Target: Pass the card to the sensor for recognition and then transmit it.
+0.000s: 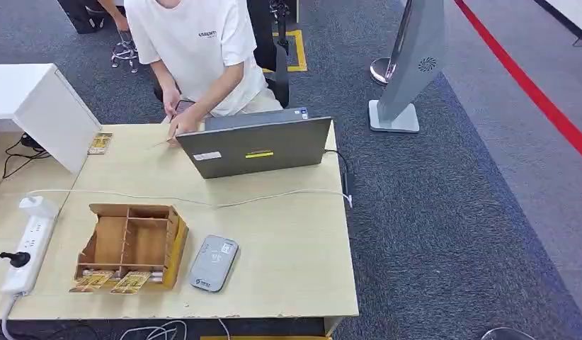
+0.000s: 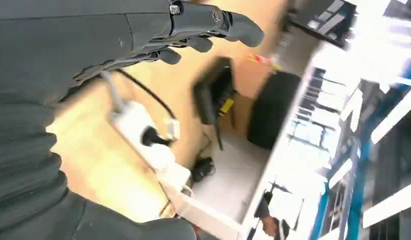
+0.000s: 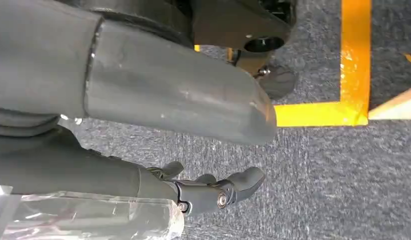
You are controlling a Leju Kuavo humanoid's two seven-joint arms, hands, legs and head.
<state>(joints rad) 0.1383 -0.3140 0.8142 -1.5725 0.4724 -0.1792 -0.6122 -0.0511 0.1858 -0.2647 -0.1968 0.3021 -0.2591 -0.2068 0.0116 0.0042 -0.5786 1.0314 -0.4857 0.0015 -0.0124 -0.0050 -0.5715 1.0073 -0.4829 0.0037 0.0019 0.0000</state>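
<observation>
On the light wooden table [image 1: 288, 234], a grey card reader [image 1: 213, 263] lies flat near the front edge. To its left stands a wooden organizer box [image 1: 132, 244] with gold-patterned cards [image 1: 111, 281] in its front slot. Another such card [image 1: 99, 144] lies at the far left by a white box. My left hand [image 2: 143, 40] hovers over the table's left end near the power strip [image 2: 143, 135], fingers stretched out and holding nothing. My right hand [image 3: 158, 110] hangs over grey carpet, thumb and fingers apart, with nothing in it.
A grey laptop [image 1: 256, 147] stands at the table's far side, where a person in a white shirt [image 1: 203, 49] sits with a hand near it. A white cable [image 1: 203, 202] crosses the table. A white power strip [image 1: 30, 244] lies at the left edge. Yellow floor tape [image 3: 353, 65] marks the carpet.
</observation>
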